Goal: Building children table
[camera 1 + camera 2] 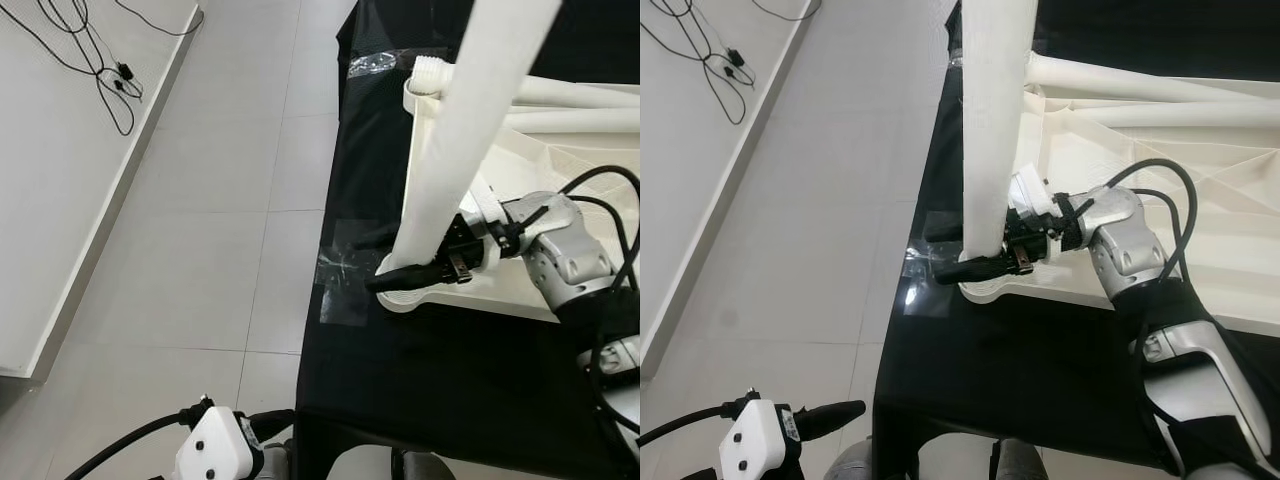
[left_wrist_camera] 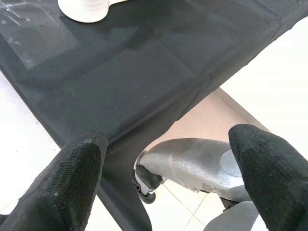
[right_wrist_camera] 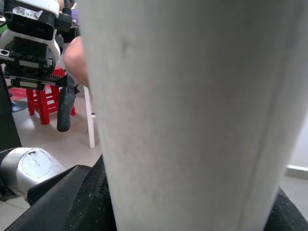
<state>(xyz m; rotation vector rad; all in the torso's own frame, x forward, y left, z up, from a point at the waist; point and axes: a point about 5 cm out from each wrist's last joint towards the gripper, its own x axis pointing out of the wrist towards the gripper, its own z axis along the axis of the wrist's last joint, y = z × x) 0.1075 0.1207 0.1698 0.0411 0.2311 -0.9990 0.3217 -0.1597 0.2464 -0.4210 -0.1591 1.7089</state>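
Right gripper [image 1: 985, 258] clamps the white leg [image 1: 995, 130] low, upright over the corner socket [image 1: 405, 293] of the overturned tabletop [image 1: 560, 170]. Keep it vertical, seat squarely. Left gripper [image 2: 168, 178] hangs open, idle.

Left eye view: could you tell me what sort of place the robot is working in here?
Probably an indoor workroom or lab rather than a lived-in home: pale tiled floor, loose cables against a white wall, and a black-draped work table holding the white children's table.

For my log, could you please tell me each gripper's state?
Left gripper: open, holding nothing, beside the black-covered table.
Right gripper: shut on the white table leg.
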